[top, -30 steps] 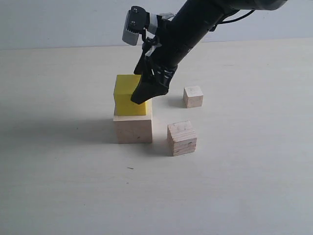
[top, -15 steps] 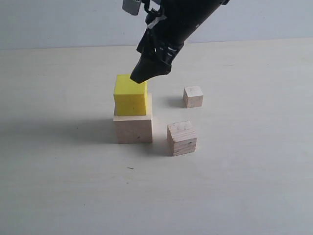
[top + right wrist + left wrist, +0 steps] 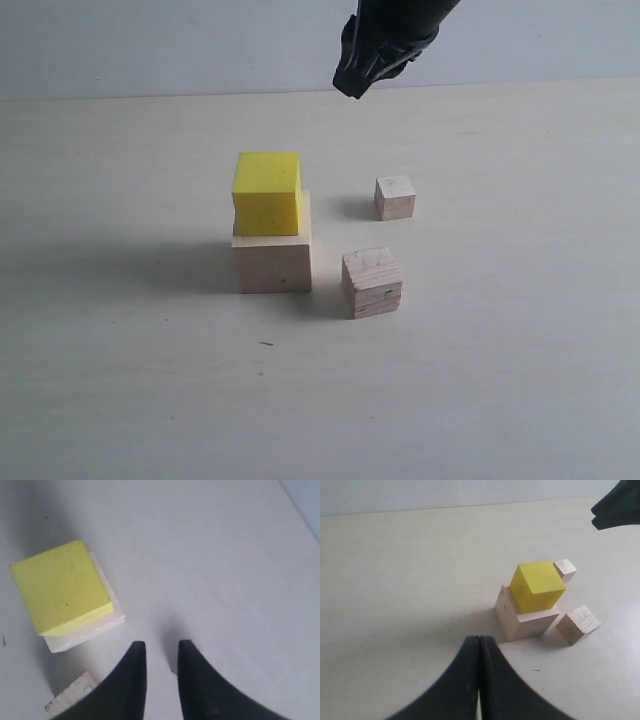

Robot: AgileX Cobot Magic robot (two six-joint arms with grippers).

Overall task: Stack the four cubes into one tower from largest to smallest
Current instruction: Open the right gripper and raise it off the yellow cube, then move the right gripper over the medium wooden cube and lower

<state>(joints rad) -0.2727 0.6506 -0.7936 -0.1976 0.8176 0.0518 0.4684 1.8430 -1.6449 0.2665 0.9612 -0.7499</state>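
Observation:
The tower stands two high: the bright yellow cube sits on the largest pale wood cube, set slightly toward its left. The grainy cube with the dark crack rests on the table right of the base. Behind it sits the smallest pale cube. My right gripper hangs high above the table, up and right of the tower; its fingers stand a narrow gap apart with nothing between them. My left gripper is shut and empty, well short of the yellow cube.
The pale table stretches wide and bare around the cubes, with a light wall behind it. A small dark speck lies in front of the tower.
My right gripper has risen from beside the yellow cube and moved right, leaving the cube on the base. Its jaws have narrowed. No cube has moved.

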